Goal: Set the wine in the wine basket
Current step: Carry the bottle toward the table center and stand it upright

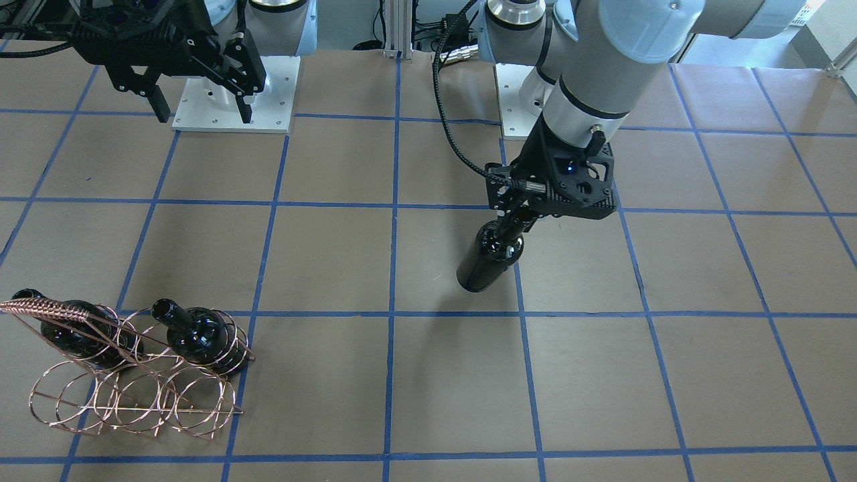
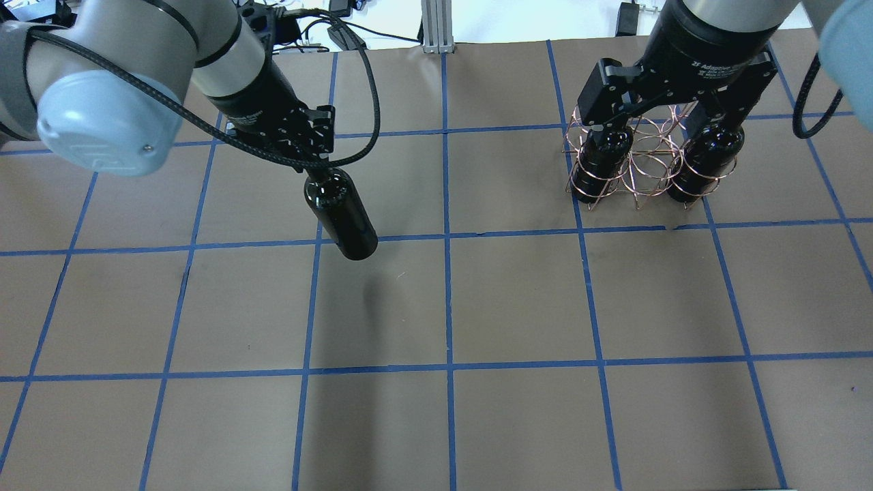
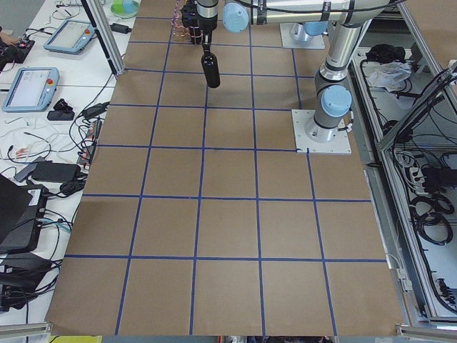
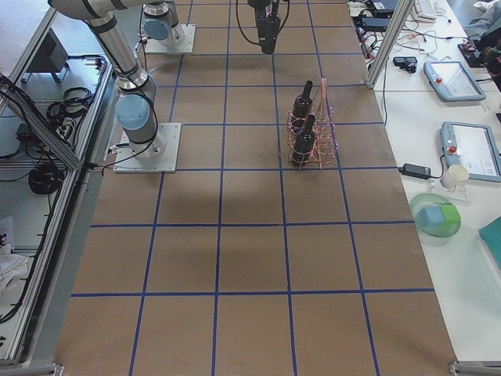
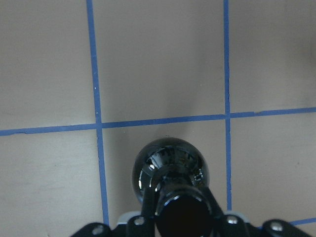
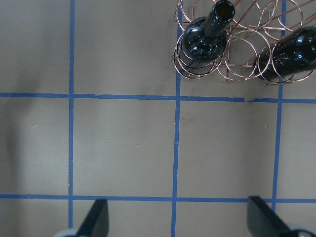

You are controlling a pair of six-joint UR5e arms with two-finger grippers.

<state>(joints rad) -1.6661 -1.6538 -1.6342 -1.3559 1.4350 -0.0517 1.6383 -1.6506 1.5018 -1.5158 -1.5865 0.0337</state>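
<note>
My left gripper (image 1: 512, 224) is shut on the neck of the wine (image 1: 487, 261), a glossy black bottle that hangs tilted above the table near its middle. It also shows in the overhead view (image 2: 344, 218) and, from above, in the left wrist view (image 5: 170, 170). The copper wire wine basket (image 1: 134, 395) stands on the robot's right side (image 2: 644, 170). It holds two identical bottles (image 1: 201, 338) (image 1: 73, 335) in its outer rings, and the middle ring between them is empty. My right gripper (image 2: 665, 123) is open and empty, high above the table, on the robot's side of the basket.
The table is covered in brown paper with a blue tape grid (image 2: 447, 239). The arm base plates (image 1: 234, 94) are at the robot's side of the table. Benches with tablets and cables (image 3: 43, 86) lie beyond the table's side across from the robot.
</note>
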